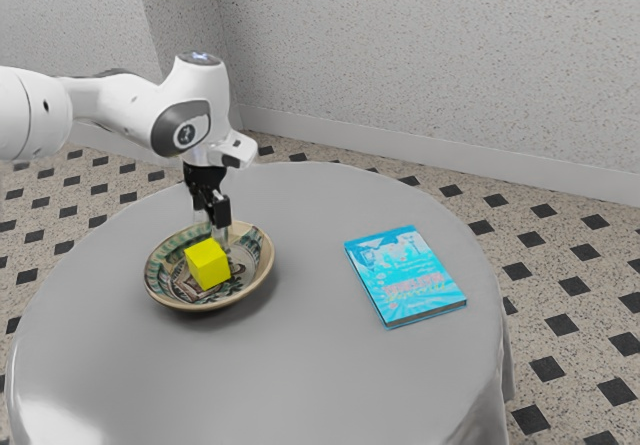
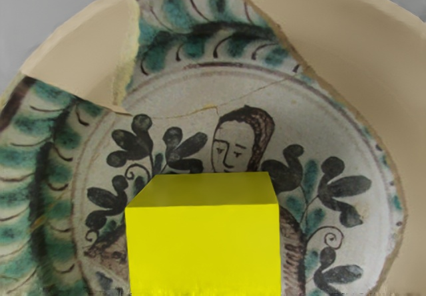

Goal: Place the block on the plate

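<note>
Claw [image 1: 221, 233]: left of centre in the exterior view, pointing down at the plate [image 1: 256, 247]. Whether it is open, closed or gripping the block [image 1: 208, 264], I cannot tell. The block is yellow and lies within the plate's outline, left of centre in that frame, just under my claw; contact with the plate's floor cannot be confirmed. My wrist view records the block in front of a painted face [image 2: 241, 140], with dark leaves to both sides and teal marks around the border. My white arm [image 1: 120, 100] enters at upper left. A blue book [image 1: 405, 277] lies flat right of centre, well apart from the plate, on the grey table [image 1: 330, 365].
</note>
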Controlling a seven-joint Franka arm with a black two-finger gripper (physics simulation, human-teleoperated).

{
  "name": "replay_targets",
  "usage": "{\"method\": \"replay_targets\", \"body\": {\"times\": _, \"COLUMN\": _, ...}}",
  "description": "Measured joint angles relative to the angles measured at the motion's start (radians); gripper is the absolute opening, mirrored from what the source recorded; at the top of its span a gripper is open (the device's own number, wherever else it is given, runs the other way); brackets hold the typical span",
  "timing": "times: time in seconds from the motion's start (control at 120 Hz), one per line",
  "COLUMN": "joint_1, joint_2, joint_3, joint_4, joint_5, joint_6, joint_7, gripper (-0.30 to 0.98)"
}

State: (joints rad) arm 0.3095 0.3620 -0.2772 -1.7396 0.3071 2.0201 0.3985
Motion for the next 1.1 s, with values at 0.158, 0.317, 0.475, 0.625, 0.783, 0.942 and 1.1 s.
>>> {"method": "replay_targets", "body": {"times": 0.158, "joint_1": -0.006, "joint_2": -0.053, "joint_3": 0.0, "joint_4": 0.001, "joint_5": -0.01, "joint_6": -0.033, "joint_7": -0.01, "gripper": 0.68}}
{"method": "replay_targets", "body": {"times": 0.317, "joint_1": -0.009, "joint_2": -0.102, "joint_3": -0.001, "joint_4": 0.001, "joint_5": -0.041, "joint_6": -0.068, "joint_7": -0.021, "gripper": 0.68}}
{"method": "replay_targets", "body": {"times": 0.475, "joint_1": -0.008, "joint_2": -0.145, "joint_3": 0.006, "joint_4": 0.012, "joint_5": -0.092, "joint_6": -0.107, "joint_7": -0.029, "gripper": 0.69}}
{"method": "replay_targets", "body": {"times": 0.625, "joint_1": -0.007, "joint_2": -0.163, "joint_3": 0.012, "joint_4": 0.06, "joint_5": -0.131, "joint_6": -0.165, "joint_7": -0.036, "gripper": 0.69}}
{"method": "replay_targets", "body": {"times": 0.783, "joint_1": 0.003, "joint_2": -0.185, "joint_3": 0.014, "joint_4": 0.077, "joint_5": -0.156, "joint_6": -0.218, "joint_7": -0.046, "gripper": 0.69}}
{"method": "replay_targets", "body": {"times": 0.942, "joint_1": -0.03, "joint_2": -0.222, "joint_3": 0.048, "joint_4": 0.08, "joint_5": -0.176, "joint_6": -0.258, "joint_7": -0.055, "gripper": 0.69}}
{"method": "replay_targets", "body": {"times": 1.1, "joint_1": -0.094, "joint_2": -0.249, "joint_3": 0.113, "joint_4": 0.153, "joint_5": -0.183, "joint_6": -0.324, "joint_7": -0.079, "gripper": 0.69}}
